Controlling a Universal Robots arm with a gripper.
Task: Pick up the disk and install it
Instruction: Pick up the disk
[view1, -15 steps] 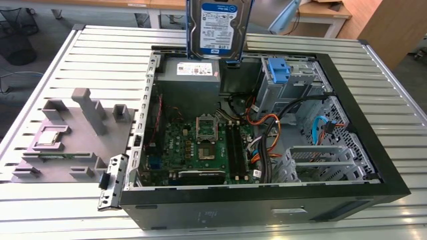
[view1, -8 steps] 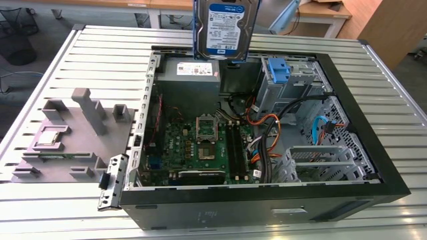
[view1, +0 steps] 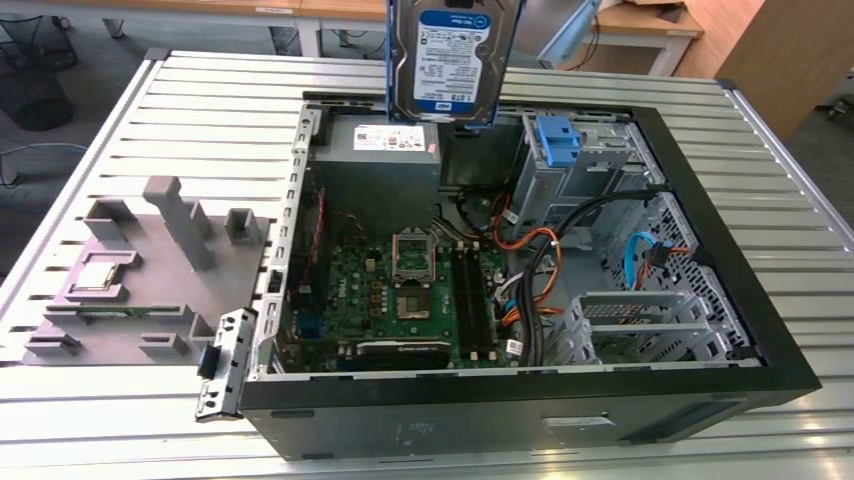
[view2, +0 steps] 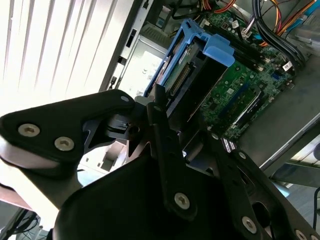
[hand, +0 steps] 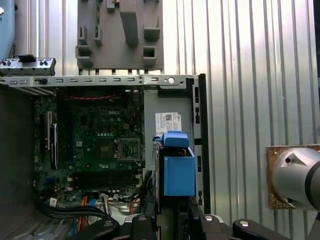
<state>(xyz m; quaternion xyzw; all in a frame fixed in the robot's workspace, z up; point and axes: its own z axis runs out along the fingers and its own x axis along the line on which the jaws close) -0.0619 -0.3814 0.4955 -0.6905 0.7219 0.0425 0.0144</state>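
As the exterior view showed, the disk (view1: 447, 60) hung upright above the open case (view1: 534, 400). In the second wrist view the gripper (view2: 182, 120) clamped one end, likely freeing the other for a bay; the first wrist view placed it over the power supply (hand: 165, 107).

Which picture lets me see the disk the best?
The exterior view: the disk hangs upright above the computer case, its white and blue label facing the camera. Both wrist views catch it from the end, mostly its blue rails.
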